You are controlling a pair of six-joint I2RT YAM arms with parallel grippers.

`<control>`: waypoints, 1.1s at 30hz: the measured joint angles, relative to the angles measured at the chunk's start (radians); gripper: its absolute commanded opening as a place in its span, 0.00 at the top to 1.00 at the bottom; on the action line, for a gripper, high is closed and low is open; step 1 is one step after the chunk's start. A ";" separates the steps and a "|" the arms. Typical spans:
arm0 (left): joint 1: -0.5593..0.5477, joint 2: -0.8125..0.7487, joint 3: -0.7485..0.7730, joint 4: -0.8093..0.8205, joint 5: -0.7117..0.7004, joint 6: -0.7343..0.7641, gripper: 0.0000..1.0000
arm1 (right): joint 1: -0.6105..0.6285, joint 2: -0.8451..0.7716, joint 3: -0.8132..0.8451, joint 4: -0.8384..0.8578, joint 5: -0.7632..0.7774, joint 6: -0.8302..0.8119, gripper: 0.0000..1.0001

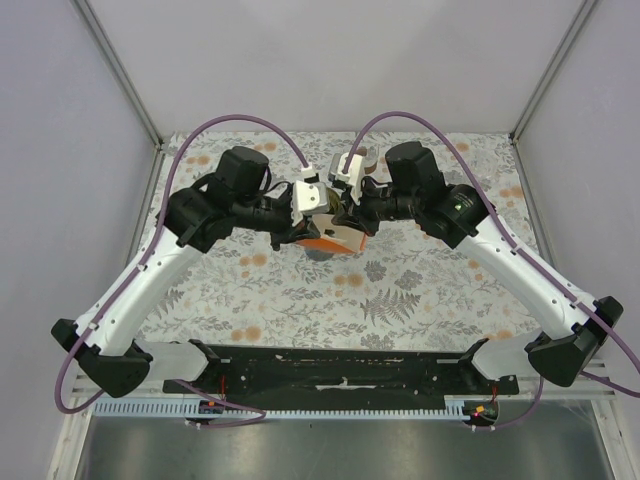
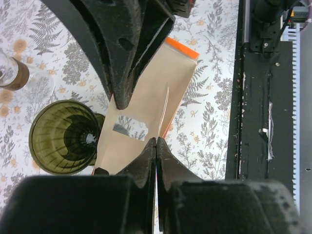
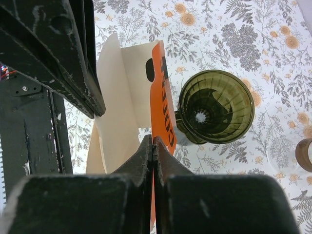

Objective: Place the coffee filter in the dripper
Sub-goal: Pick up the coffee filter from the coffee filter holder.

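From above, the left gripper (image 1: 312,203) and the right gripper (image 1: 348,212) meet nose to nose over the middle of the flowered table (image 1: 420,290). An orange packet (image 1: 335,243) hangs just below them at 6 o'clock. The grippers hide anything under them.

In the left wrist view, the left gripper's fingers are pressed flat together on the thin pale filter, seen edge-on, that stands out of the packet, with no gap between them. The green dripper (image 2: 63,137) stands upright at 9 o'clock from the fingertips, just beside the packet's edge with its mouth open to the camera. A glass (image 2: 12,73) stands farther off at 10 o'clock.

In the right wrist view, the right gripper is squeezed tight on the packet's orange face, holding it on edge. A pale filter (image 3: 113,112) stands out of the packet at 10 o'clock from the tips. Its long axis runs from 12 to 6, and the left gripper's finger lies against it, so I judge the left gripper holds the filter. The dripper sits at 2 o'clock, touching or nearly touching the packet. The carry would be short and sideways, and the left arm is the one placed to make it.
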 measured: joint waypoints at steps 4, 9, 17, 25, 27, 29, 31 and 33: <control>0.000 0.000 0.008 0.016 -0.049 -0.020 0.98 | 0.000 0.000 0.000 0.000 0.008 -0.007 1.00; 0.000 -0.002 0.053 0.024 -0.073 -0.040 0.98 | 0.000 0.000 -0.004 0.000 0.008 -0.007 1.00; 0.000 -0.007 0.065 0.023 -0.103 -0.048 0.98 | 0.001 0.000 -0.008 0.001 -0.013 -0.004 1.00; 0.000 -0.035 0.064 0.009 -0.114 -0.048 0.98 | 0.001 0.000 -0.034 0.016 -0.053 0.015 1.00; 0.002 -0.041 0.064 0.009 -0.114 -0.048 0.98 | 0.001 0.000 -0.045 0.019 -0.063 0.017 1.00; 0.012 -0.045 0.064 0.010 -0.114 -0.048 0.98 | 0.001 0.000 -0.060 0.024 -0.072 0.017 1.00; 0.023 -0.050 0.052 0.013 -0.109 -0.048 0.98 | 0.001 -0.004 -0.083 0.026 -0.078 0.017 1.00; 0.035 -0.063 0.018 0.013 -0.092 -0.048 0.98 | 0.001 -0.008 -0.107 0.028 -0.083 0.024 1.00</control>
